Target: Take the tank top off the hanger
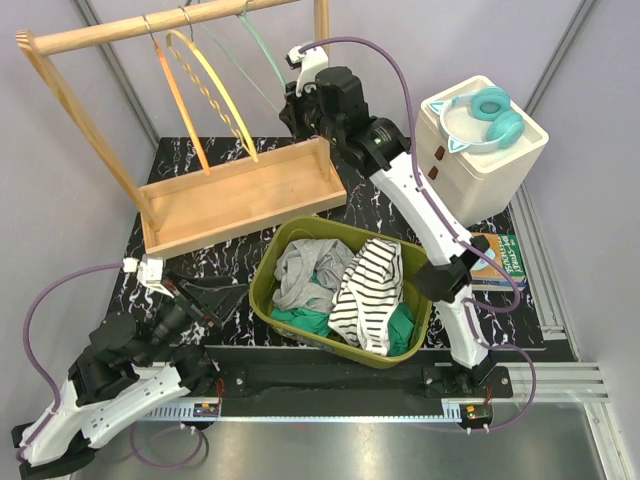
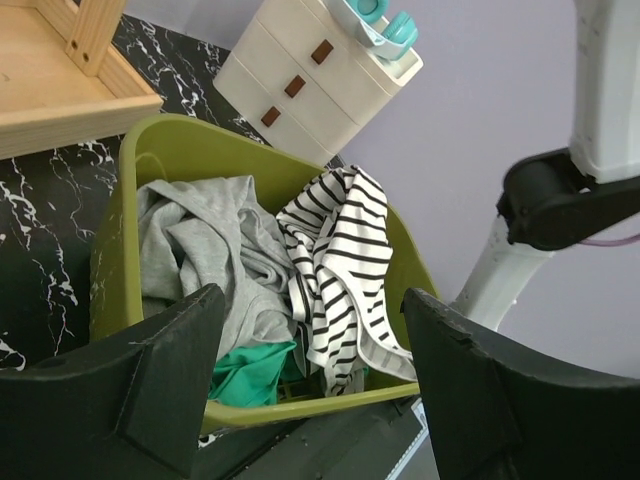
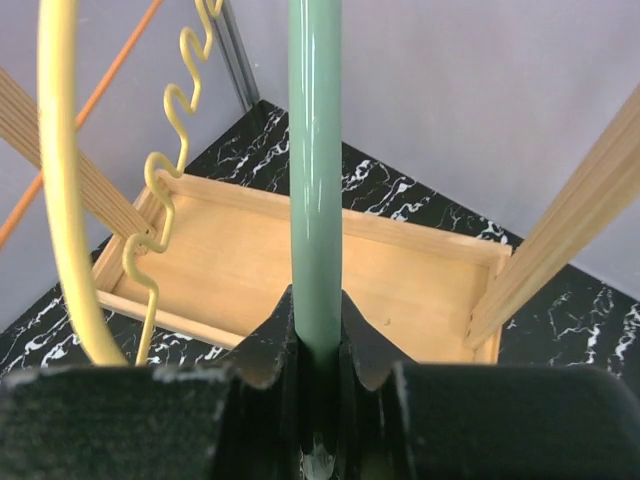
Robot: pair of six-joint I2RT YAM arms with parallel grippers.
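Tank top (image 1: 368, 290) looks like the striped piece crumpled in the olive bin (image 1: 258, 292), so removal seems done, though its cut is hard to read. Right gripper (image 3: 318, 345) is clamped on the bare green hanger (image 3: 315, 180), left gripper (image 2: 312, 300) hangs spread wide; next move is just letting go cleanly.

- From above and behind the arm bases we look down on the whole desk (image 1: 165, 165): wooden rack (image 1: 240, 195), olive bin (image 1: 262, 290), drawer unit (image 1: 480, 170).
- Our left wrist view sits low at the near left, facing across the olive bin (image 2: 108, 250) toward the drawer unit (image 2: 300, 85), with the left end effector (image 2: 312, 300) framing the bottom.
- Our right wrist view sits very near the green hanger (image 3: 315, 170), looking down past it onto the wooden rack (image 3: 300, 270), with the right end effector (image 3: 318, 345) at the bottom edge.
- We see the olive bin and drawer unit in both the overhead and left wrist views, and the wooden rack in both the overhead and right wrist views.
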